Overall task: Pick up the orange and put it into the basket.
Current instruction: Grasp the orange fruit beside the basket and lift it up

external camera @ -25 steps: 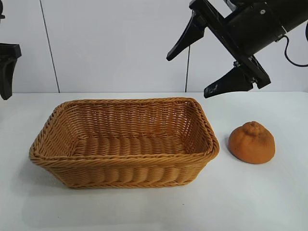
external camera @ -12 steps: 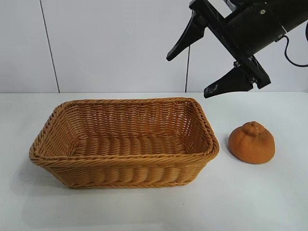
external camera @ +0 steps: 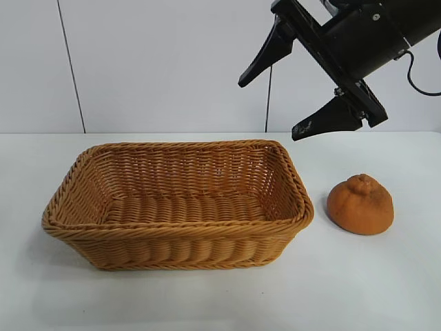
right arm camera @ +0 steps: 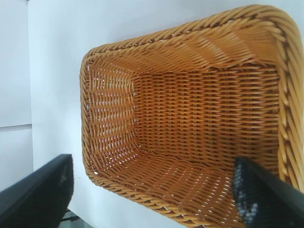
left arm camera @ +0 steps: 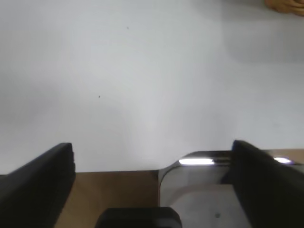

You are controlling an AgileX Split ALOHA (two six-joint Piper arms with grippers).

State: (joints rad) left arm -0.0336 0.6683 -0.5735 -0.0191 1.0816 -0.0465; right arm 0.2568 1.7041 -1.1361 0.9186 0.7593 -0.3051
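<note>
your right gripper (external camera: 270, 105) hangs high over the right end of the basket (external camera: 172, 241), above the tabletop (external camera: 358, 289). its fingers (external camera: 265, 58) stand wide apart with nothing between them: one fingertip points toward the wall behind, the other sits lower and nearer the basket's right rim. from the right wrist view the two dark fingers (right arm camera: 35, 192) frame the basket interior (right arm camera: 199, 118), and the woven floor is bare.

the orange (external camera: 360, 204) rests on the tabletop just to the right of the basket, apart from its rim, knob upward. it lies below and a little to the right of your right gripper, not touching it. a soft shadow lies under its left side.

the basket sits left of centre on the tabletop, long side facing the exterior camera, upright, with its braided rim all in view.

your left gripper (left arm camera: 152, 185) does not show in the exterior view. in its own wrist view the fingers (left arm camera: 40, 178) are spread wide and hold nothing; between them you see bare white tabletop, a brown edge strip and a shiny metal plate (left arm camera: 199, 190). a small corner of the basket (left arm camera: 287, 5) shows at the far edge of that view, well apart from the fingers
</note>
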